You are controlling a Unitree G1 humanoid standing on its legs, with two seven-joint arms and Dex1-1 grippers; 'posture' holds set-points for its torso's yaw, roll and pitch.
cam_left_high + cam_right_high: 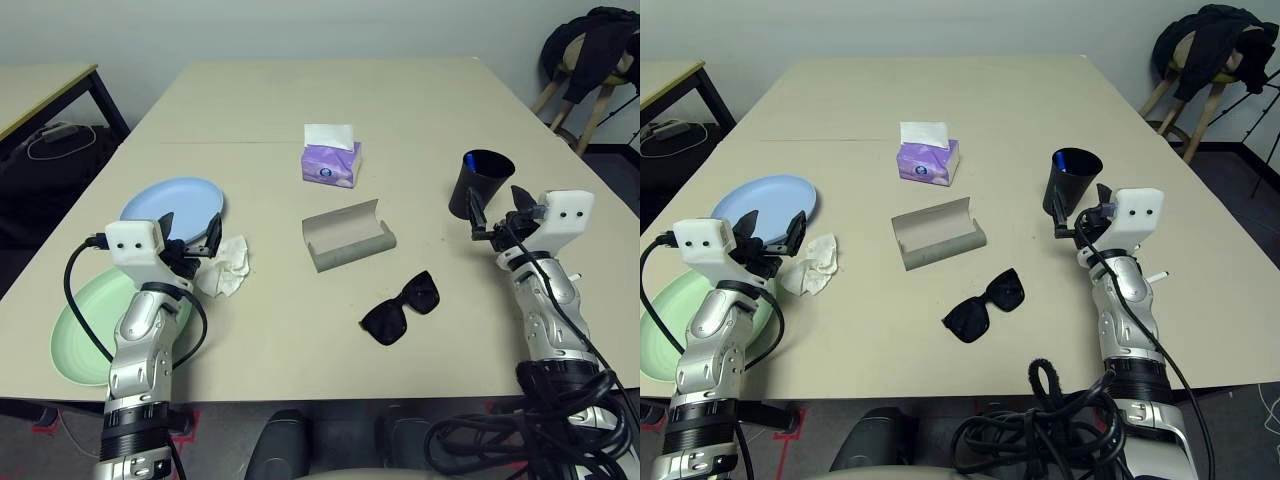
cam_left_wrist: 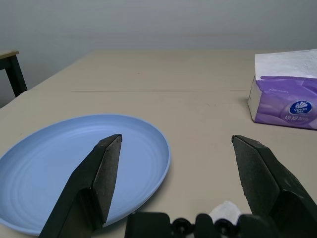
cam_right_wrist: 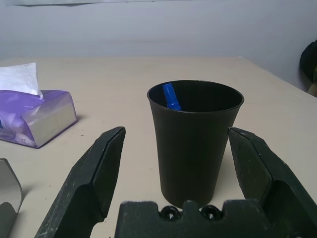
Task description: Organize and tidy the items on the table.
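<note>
**A:** Start from the glasses case (image 1: 348,235). What do you see of it?

**B:** You have a grey oblong shell lying open near the middle of the beige table (image 1: 420,120), its hollow side up, smooth and matte. Just nearer the robot, toward its right, lie the black sunglasses (image 1: 401,307), glossy, with dark lenses, apart from the case.

**A:** And to the robot's left of the case?

**B:** You find the crumpled white tissue (image 1: 226,266), soft and creased. Beyond it from the case sits the pale blue plate (image 1: 172,204), round with faint rings inside its rim, and nearer the robot the mint green plate (image 1: 85,325), round too. I cannot tell whether the two plates touch.

**A:** The other side?

**B:** To the robot's right of the case stands the black cup (image 1: 481,181), upright, tapered, plain plastic, with the blue pen (image 3: 171,96) leaning inside it.

**A:** Any writing?

**B:** Behind the case is the purple tissue box (image 1: 331,163), a white sheet poking from its top. A round blue logo shows on its face; I cannot read the words.

**A:** The grippers?

**B:** Your left gripper (image 1: 189,236) has its fingers spread wide, holding nothing, over the blue plate's near edge beside the tissue. Your right gripper (image 1: 496,207) is spread wide as well, empty, just before the cup with a finger to either side, not touching it.
</note>
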